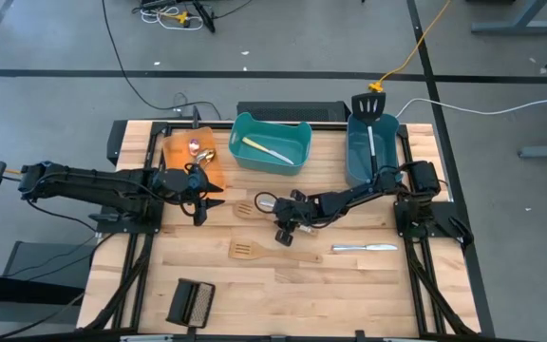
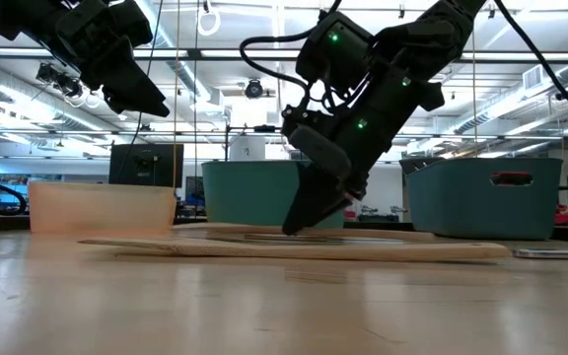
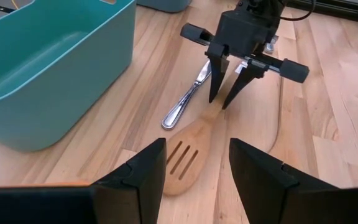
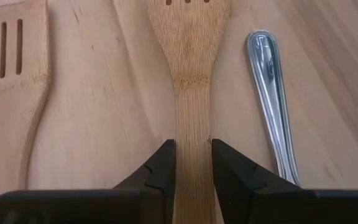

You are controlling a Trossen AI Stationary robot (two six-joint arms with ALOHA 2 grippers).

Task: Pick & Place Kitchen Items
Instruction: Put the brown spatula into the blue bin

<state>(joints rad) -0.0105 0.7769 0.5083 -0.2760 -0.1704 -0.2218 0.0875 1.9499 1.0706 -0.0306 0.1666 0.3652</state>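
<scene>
A wooden slotted spatula (image 1: 246,211) lies flat on the table, and my right gripper (image 4: 192,155) is shut on its handle, fingertips down at the tabletop (image 2: 299,225). My left gripper (image 3: 197,149) is open and empty. It hovers raised over the spatula's slotted head (image 3: 185,163), next to the orange bin (image 1: 193,152). A second wooden spatula (image 1: 254,250) lies nearer the front. One silver knife (image 4: 269,93) lies beside the held handle, another (image 1: 364,248) to the right. The black slotted spatula (image 1: 370,114) stands in the right teal bin (image 1: 354,161). My right gripper pinches the wooden spatula's handle (image 4: 192,124) between its two fingers (image 4: 163,168), one on each long edge. The fingers come from above, slanting down, and lie across the handle. The spatula lies flat on the table.
The middle teal bin (image 1: 297,157) holds a pale utensil. The orange bin holds small spoons (image 1: 198,147). A black ribbed block (image 1: 191,302) lies near the front left. Bare wood shows at the front right.
</scene>
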